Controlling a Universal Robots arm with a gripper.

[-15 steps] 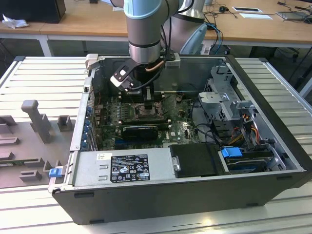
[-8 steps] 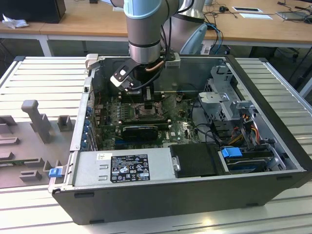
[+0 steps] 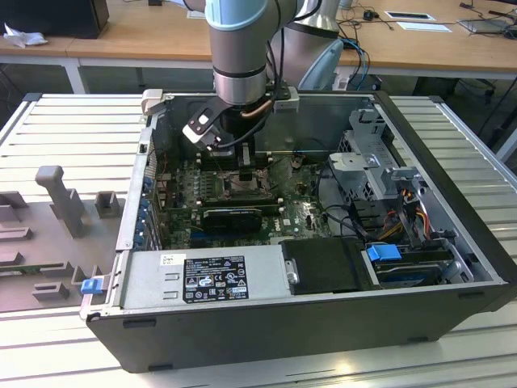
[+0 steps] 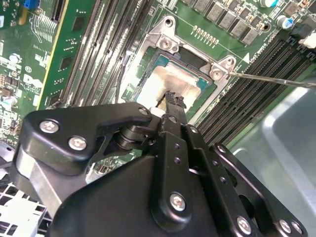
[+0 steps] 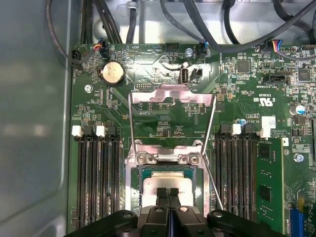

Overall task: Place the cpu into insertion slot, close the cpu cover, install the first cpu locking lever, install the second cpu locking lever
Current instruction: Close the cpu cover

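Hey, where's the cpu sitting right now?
In the first wrist view the cpu lies inside the insertion slot on the motherboard, between the two banks of memory slots, with the shut gripper over it.

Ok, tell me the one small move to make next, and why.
Probably back the gripper straight up off the cpu. The cpu already lies flat in the insertion slot, the gripper's shut tips sit right over it, and the cpu cover stands open beyond, so the tips look to be in the cover's path.
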